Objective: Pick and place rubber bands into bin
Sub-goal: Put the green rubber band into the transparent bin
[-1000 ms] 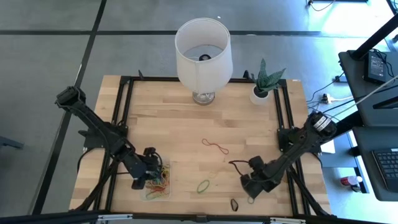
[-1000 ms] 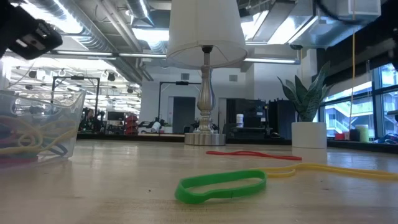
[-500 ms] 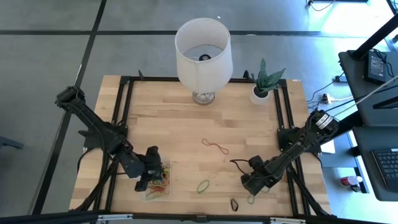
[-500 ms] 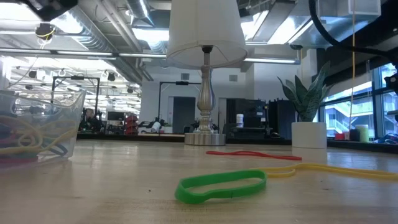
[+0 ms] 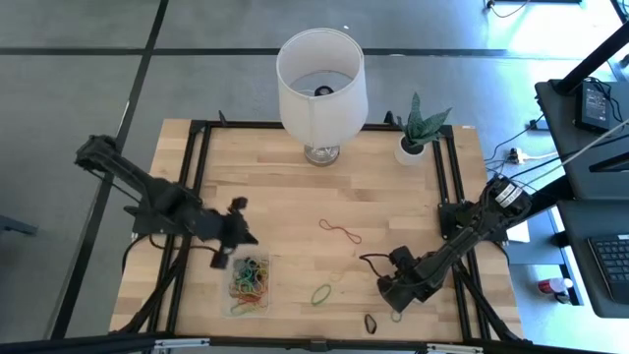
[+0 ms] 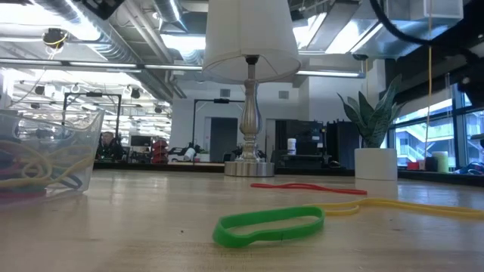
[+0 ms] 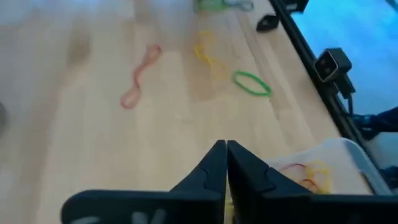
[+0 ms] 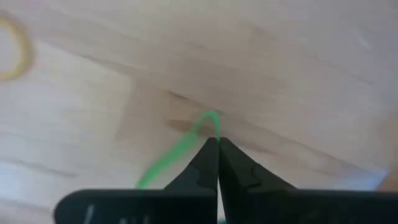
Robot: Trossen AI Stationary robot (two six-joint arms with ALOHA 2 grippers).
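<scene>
Right gripper: jaws together, pinched on a thin green band that runs out from the tips across bare wood; high view puts this gripper low on the table, lower right of centre. A yellow loop sits at the upper left of the right wrist frame, apart from the tips.

Left gripper: jaws together, nothing between them. In the high view it hangs just above the upper edge of the bin, left of centre.

Bin: clear tray at lower left of the high view, piled with mixed bands in red, orange, yellow and green. Low view shows its wall at the left edge with yellow and blue loops inside. Its corner shows at the lower right of the left wrist frame.

Loose on the table, high view:
- red band at centre
- green band below it, between bin and right gripper
- black band near the bottom edge
- yellow band, faint, just beside the right gripper

Low view: green band in the foreground, red and yellow behind it.

Lamp at top centre, potted plant to its right.
</scene>
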